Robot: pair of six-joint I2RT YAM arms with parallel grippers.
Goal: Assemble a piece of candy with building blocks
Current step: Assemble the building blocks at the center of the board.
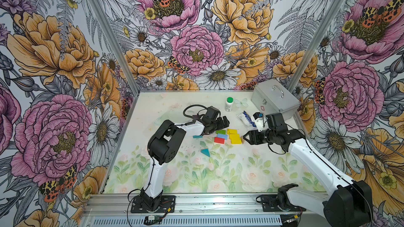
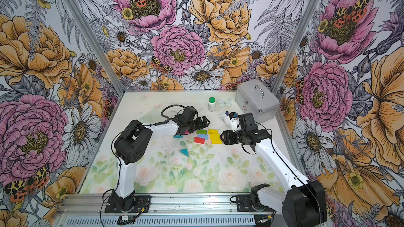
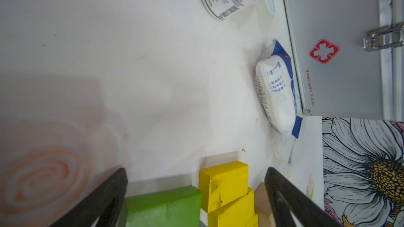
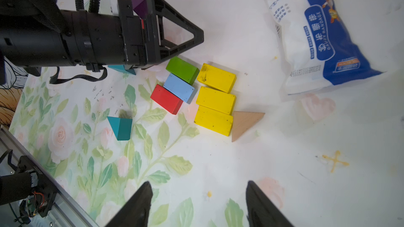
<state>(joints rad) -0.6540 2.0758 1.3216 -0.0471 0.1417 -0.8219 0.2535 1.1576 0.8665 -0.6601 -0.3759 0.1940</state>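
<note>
Yellow blocks (image 4: 215,99): we see three, side by side.
Left fingers (image 3: 282,191): wide, holding nothing.
Right fingers (image 4: 136,206): parted, empty.

Light is bright, even and diffuse, falling from above. In both top views the tabletop (image 1: 231,171) carries only faint, soft-edged shadows, and its far edge washes out to near white. The wide lens bows the wall posts (image 1: 105,29) and stretches the flowered walls (image 1: 43,51) toward the picture corners. In the left wrist view a broad grey shadow dims the tabletop, and the green block (image 3: 164,208) and left tool (image 3: 195,171) are out of focus. The right wrist view is sharp in the middle, with the right tool (image 4: 199,183) blurred.
</note>
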